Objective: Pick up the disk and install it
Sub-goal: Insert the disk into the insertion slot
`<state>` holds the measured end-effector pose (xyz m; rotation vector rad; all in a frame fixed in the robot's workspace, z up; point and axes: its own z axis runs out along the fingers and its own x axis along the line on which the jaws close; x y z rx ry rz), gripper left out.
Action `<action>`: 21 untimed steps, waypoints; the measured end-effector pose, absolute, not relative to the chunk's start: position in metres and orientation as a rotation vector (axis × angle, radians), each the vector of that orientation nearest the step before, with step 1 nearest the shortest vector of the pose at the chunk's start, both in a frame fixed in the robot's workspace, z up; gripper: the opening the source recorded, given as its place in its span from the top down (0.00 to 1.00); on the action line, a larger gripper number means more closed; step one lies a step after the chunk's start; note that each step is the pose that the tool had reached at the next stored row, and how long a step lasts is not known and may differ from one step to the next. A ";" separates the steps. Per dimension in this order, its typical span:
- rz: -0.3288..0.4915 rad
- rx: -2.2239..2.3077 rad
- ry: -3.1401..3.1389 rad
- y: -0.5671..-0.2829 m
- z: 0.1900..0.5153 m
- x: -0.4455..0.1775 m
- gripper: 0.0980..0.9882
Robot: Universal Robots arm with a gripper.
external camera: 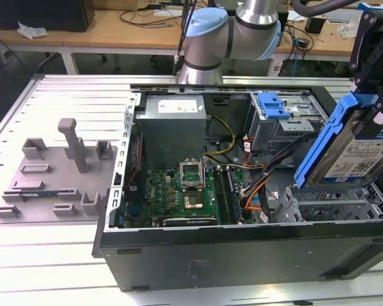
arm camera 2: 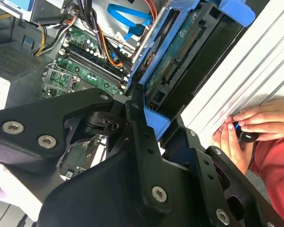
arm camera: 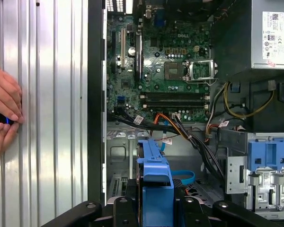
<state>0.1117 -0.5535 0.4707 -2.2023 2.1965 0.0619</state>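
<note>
The disk (external camera: 357, 156) is a silver-grey drive with a white-and-blue label in a bright blue carrier frame (external camera: 324, 141). It hangs tilted at the exterior view's right, above the metal drive cage (external camera: 332, 205) of the open computer case. My black gripper (external camera: 375, 113) is shut on its upper end. In the second wrist view the disk (arm camera 2: 180, 61) shows its underside and connector beyond the gripper's fingers (arm camera 2: 138, 130). In the first wrist view the disk (arm camera: 154, 177) is edge-on, held in the gripper (arm camera: 154, 210) over the case's lower bay.
The open case (external camera: 242, 245) holds a motherboard (external camera: 185, 191), a power supply (external camera: 172, 121), loose cables and an upper bay with a blue latch (external camera: 272, 105). A grey fixture plate with a post (external camera: 73, 143) lies at the exterior view's left. A person's hands (arm camera 2: 255, 123) rest on the ribbed table beside the case.
</note>
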 end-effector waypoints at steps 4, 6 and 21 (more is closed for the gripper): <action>0.062 -2.202 2.197 -0.554 0.469 0.112 0.70; 0.062 -2.202 2.197 -0.554 0.467 0.113 0.70; 0.062 -2.203 2.197 -0.555 0.459 0.113 0.70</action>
